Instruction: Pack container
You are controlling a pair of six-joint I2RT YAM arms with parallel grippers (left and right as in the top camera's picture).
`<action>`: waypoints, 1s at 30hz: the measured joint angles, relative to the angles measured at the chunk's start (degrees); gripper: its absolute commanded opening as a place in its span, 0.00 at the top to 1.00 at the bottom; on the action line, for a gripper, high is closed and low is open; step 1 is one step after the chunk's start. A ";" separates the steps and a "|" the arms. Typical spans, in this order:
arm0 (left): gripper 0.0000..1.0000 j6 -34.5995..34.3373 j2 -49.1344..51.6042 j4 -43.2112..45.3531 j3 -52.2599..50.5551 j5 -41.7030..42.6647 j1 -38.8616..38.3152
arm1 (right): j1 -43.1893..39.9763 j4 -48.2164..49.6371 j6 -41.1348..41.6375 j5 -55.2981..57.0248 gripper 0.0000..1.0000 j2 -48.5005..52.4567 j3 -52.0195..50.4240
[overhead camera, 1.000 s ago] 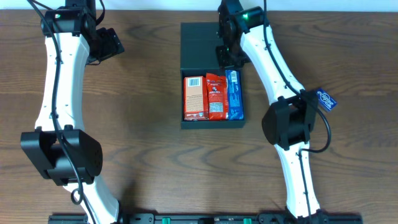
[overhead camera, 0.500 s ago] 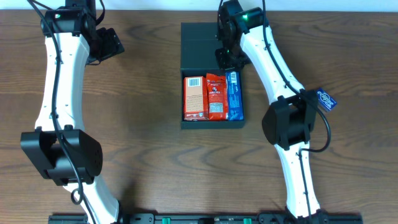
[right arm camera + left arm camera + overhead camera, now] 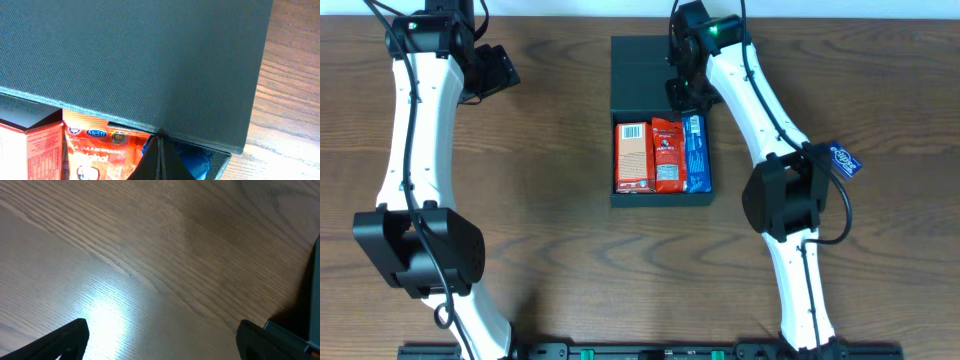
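- The wooden table (image 3: 560, 200) fills the overhead view, with its grain running across.
- The left arm (image 3: 415, 150) reaches from the near edge up the table's left side. The right arm (image 3: 760, 100) reaches from the near edge up the right side and bends in toward the middle of the far edge.
- The container (image 3: 660, 200), dark and matte, lies near the middle of the table, well apart from both side edges.
- Its flap lid (image 3: 140, 55) is hinged on the far side. The lid's free edge is folded back, away from the snacks inside.
- Three snacks lie side by side in the container's near half: an orange-red carton (image 3: 633, 157) on the left, a red packet (image 3: 667, 155) in the middle, and a blue packet (image 3: 696, 152) against the right wall.
- The right gripper (image 3: 160, 142) is at the lid's hinged edge, above the red and blue packets. Its fingers are pressed together with only a thin seam between them, and their tips touch that edge. Nothing shows between them.
- The left gripper (image 3: 160, 337) hangs over bare wood near the far left corner. Its fingers (image 3: 67, 340) are spread wide and hold nothing.
- A small blue packet lies on the table to the right of the right arm.
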 measured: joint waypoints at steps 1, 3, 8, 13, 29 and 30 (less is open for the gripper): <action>0.05 0.00 0.00 0.02 0.00 0.04 0.00 | 0.00 -0.24 0.00 -0.07 0.99 0.00 0.50; 0.05 0.00 0.00 0.00 0.00 0.07 0.00 | -0.22 -0.24 0.00 -0.26 0.99 0.00 2.34; 0.05 0.00 0.00 0.02 0.00 0.09 0.00 | -2.23 0.24 0.09 1.36 0.71 -0.83 8.92; 0.05 0.00 0.00 0.02 0.00 0.07 0.00 | -9.60 -2.91 -4.83 7.61 0.01 -3.80 10.60; 0.05 0.00 0.00 1.70 0.00 0.09 0.00 | -36.59 -9.53 -33.99 -0.42 0.01 -3.87 -0.46; 0.05 0.00 0.00 1.77 0.00 0.09 0.00 | -36.74 -8.96 -35.26 -0.94 0.01 -3.87 -2.71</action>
